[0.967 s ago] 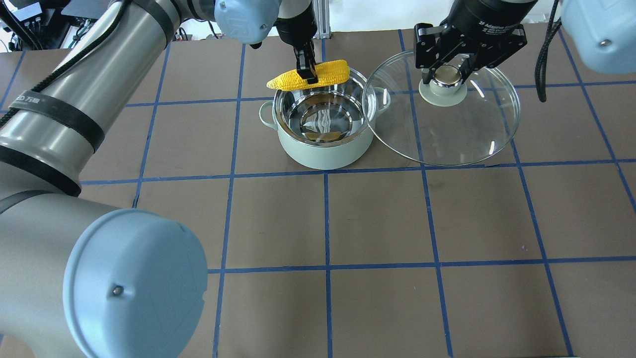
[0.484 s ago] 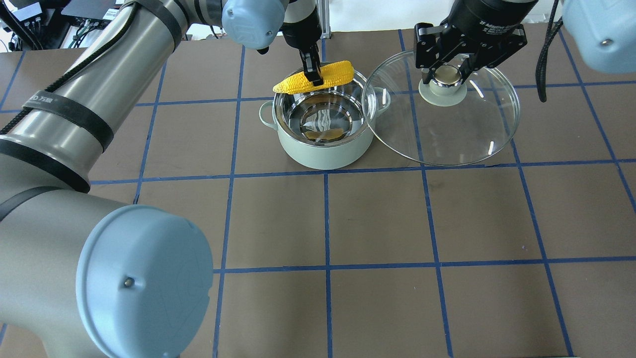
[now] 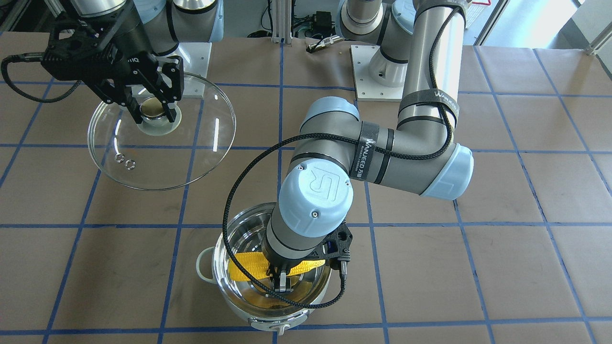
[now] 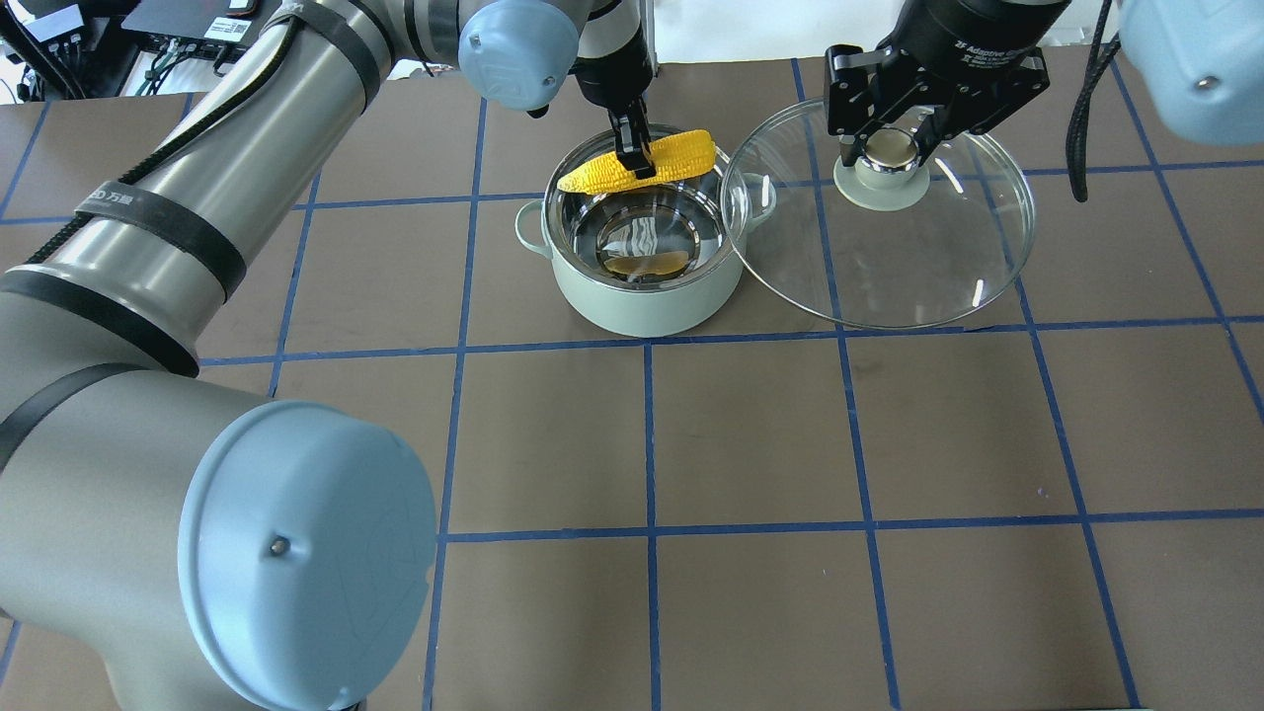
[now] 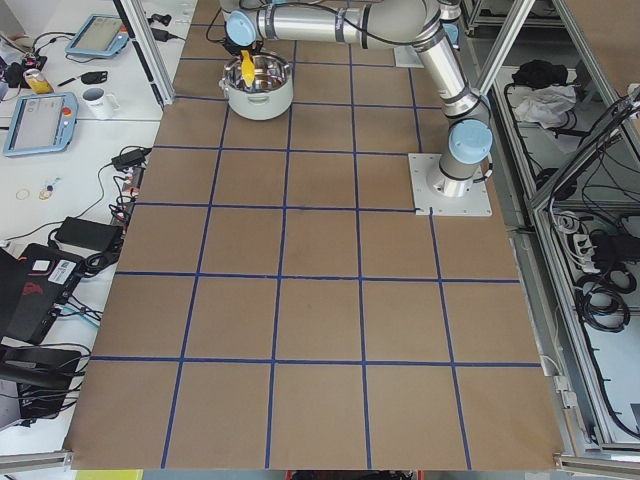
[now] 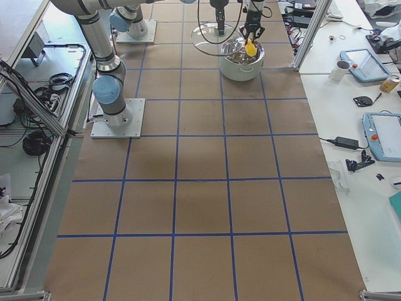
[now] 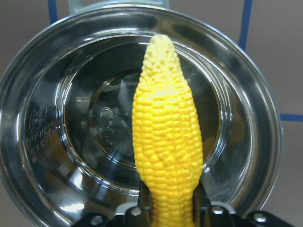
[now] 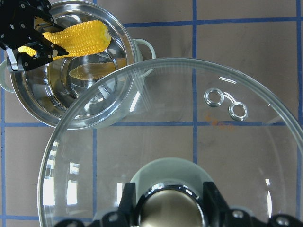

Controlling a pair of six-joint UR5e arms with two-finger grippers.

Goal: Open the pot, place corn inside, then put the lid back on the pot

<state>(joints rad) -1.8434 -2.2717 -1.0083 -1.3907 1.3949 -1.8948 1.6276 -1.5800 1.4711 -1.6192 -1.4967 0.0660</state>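
**Two grips on, corn not in the pot yet**

We've got the left gripper [image 4: 632,163] clenched on the corn [image 4: 681,156] around mid-cob. It holds the corn roughly level above the open pot [image 4: 642,308], toward the far rim. From the left wrist camera the cob lines up inside the pot's mouth, pointed end leading.

The right gripper [image 4: 889,145] is pinched around the knob of the glass lid [image 4: 889,281]. It holds the lid up beside the pot, with the lid's edge well above the pot's side handle.

What worries us:
- The cob isn't much shorter than the opening, so letting go off-centre could leave it propped on the rim or tipping out.
- Bringing the lid across before the left arm clears could clip it.
- A low lid edge could nudge the pot's handle and shove the pot.
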